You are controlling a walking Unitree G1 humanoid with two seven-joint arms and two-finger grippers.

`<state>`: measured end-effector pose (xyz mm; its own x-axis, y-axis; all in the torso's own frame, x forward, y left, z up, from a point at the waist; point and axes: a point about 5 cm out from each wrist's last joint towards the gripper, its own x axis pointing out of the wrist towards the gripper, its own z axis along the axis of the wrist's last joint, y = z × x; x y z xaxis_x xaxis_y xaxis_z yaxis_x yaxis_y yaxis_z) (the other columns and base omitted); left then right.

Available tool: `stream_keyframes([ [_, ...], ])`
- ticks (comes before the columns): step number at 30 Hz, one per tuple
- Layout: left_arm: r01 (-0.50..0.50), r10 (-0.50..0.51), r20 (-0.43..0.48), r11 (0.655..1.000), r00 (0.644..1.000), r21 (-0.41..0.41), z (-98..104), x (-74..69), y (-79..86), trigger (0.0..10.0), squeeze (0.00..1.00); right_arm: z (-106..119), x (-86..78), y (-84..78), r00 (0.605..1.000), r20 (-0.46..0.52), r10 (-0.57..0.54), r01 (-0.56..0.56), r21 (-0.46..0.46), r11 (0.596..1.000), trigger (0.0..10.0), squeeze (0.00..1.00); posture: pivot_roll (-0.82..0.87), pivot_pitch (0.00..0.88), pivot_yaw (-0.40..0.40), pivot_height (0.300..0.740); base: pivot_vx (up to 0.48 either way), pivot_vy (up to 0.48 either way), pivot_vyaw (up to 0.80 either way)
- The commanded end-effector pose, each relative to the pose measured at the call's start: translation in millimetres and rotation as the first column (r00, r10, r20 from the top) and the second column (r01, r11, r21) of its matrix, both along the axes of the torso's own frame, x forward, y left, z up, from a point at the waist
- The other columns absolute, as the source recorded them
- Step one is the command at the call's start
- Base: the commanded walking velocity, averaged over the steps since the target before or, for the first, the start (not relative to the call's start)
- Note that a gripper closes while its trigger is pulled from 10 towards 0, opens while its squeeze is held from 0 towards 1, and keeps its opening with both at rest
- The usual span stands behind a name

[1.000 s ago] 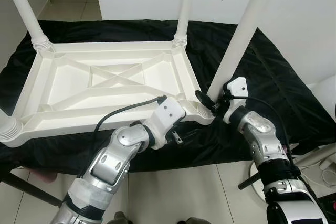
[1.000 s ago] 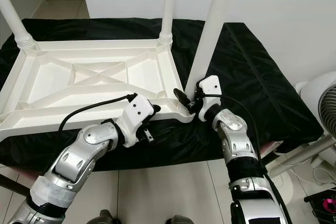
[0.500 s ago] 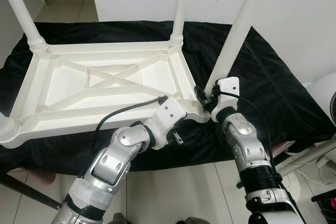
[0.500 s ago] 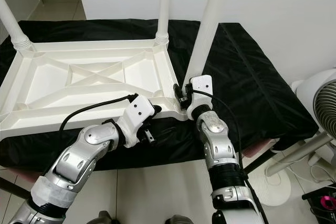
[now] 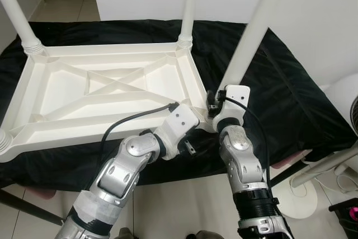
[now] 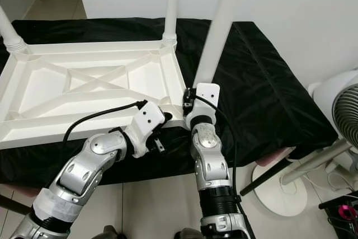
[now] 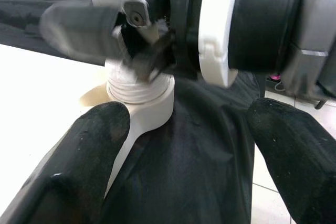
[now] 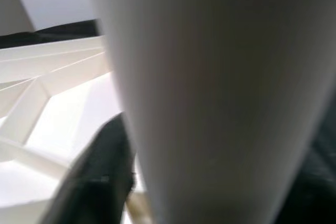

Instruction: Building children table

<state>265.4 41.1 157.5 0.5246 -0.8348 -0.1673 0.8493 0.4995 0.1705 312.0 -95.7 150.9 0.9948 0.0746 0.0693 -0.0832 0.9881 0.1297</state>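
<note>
Right arm swung left since earlier frame; right gripper [image 5: 215, 104] now clamped round base of near-right leg [image 5: 250, 32]. Black cloth [image 5: 279, 93] covers bench. Upside-down white table top [image 5: 106, 90] lies on it, legs up. Left gripper [image 5: 187, 146] at near edge, fingers [image 7: 89, 145] spread, holding nothing.

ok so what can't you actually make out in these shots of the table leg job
- Right gripper: in the eye views its wrist housing covers the fingers, so the grip on the near leg is unclear; the right wrist view is a blur of leg.
- Leg base: in the left wrist view the right gripper hides whether it is fully seated.
- Leg tops: cut off by the upper edge.
- Left gripper: open, holding nothing.
</note>
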Motion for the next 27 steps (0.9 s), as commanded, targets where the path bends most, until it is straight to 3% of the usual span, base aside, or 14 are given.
stream_keyframes([
  [1,-0.012,0.012,-0.008,1.000,1.000,0.003,-4.0,0.0,-1.3,10.0,0.00,-3.2,-2.9,8.6,0.999,-0.021,0.050,-0.049,0.024,0.999,10.0,1.00,-0.10,0.016,-0.028,0.740,0.000,0.000,0.00],
  [3,-0.011,0.011,-0.006,1.000,1.000,0.005,-3.6,1.1,-1.3,10.0,0.00,3.7,-3.8,3.1,0.998,0.026,0.064,-0.065,0.024,0.998,10.0,1.00,-0.10,0.009,-0.026,0.740,0.000,0.000,0.00],
  [9,-0.013,0.013,-0.006,1.000,1.000,0.007,-4.6,1.0,-0.8,10.0,0.00,1.8,-7.0,-10.0,0.995,0.030,0.094,-0.094,-0.010,0.996,10.0,1.00,-0.10,0.004,-0.027,0.740,0.000,0.000,0.00],
  [10,-0.013,0.013,-0.006,1.000,1.000,0.008,-5.1,0.7,-1.0,10.0,0.00,-1.4,-8.0,-13.6,0.993,0.020,0.119,-0.119,-0.020,0.993,10.0,0.00,-0.10,0.002,-0.027,0.740,0.000,0.000,0.00],
  [17,-0.012,0.012,-0.005,1.000,1.000,0.007,-4.7,1.1,-1.8,10.0,0.00,-7.7,-10.3,-22.8,0.978,0.009,0.208,-0.207,-0.055,0.977,10.0,0.00,-0.10,0.002,-0.029,0.740,0.000,0.000,0.00],
  [19,-0.013,0.013,-0.002,1.000,1.000,0.006,-3.8,1.9,-1.7,10.0,0.00,-10.0,-9.6,-28.2,0.954,0.006,0.299,-0.296,-0.121,0.948,10.0,0.00,-0.10,0.001,-0.029,0.740,0.000,0.000,0.00],
  [22,-0.013,0.013,-0.001,1.000,1.000,0.006,-3.4,2.0,-1.7,10.0,0.00,-12.0,-7.4,-32.7,0.937,-0.008,0.349,-0.346,-0.156,0.925,10.0,0.00,-0.10,0.000,-0.027,0.740,0.000,0.000,0.00],
  [27,-0.012,0.012,0.002,1.000,1.000,0.006,-3.0,2.6,-1.5,10.0,0.00,-16.8,3.6,-46.9,0.880,-0.061,0.471,-0.471,-0.246,0.847,10.0,0.00,-0.09,0.000,-0.024,0.740,0.000,0.000,0.00],
])
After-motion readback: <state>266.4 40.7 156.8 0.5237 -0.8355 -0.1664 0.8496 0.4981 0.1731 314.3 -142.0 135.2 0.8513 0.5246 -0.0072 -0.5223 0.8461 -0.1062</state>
